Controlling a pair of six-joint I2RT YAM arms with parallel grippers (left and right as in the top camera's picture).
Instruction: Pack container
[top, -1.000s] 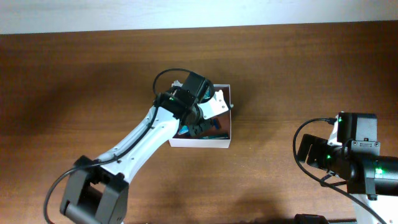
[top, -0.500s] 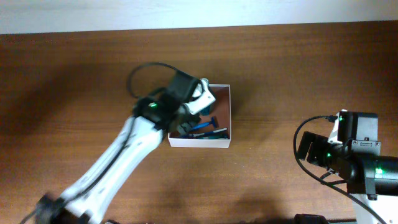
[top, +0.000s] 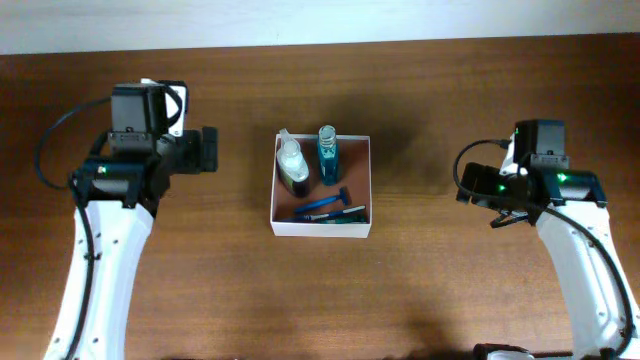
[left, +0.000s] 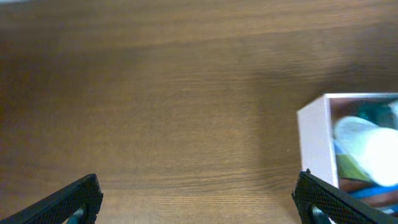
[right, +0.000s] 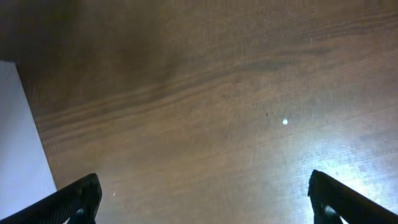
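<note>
The container, a shallow white-walled box with a reddish-brown inside, sits mid-table. In it lie a dark bottle with a white cap, a blue bottle and blue razors. My left gripper hovers well to its left, open and empty. In the left wrist view the left gripper spans bare wood, with the container's white wall at the right. My right gripper hangs to the container's right; in the right wrist view the right gripper stands open over wood, with the container wall at the left edge.
The brown wooden table runs to a pale wall strip along the far edge. Both white arms rise from the near corners, left arm and right arm.
My left arm has pulled out of the container and swung far left, its gripper opening and leaving the white-capped bottle in the box. The right arm has lowered slightly.
</note>
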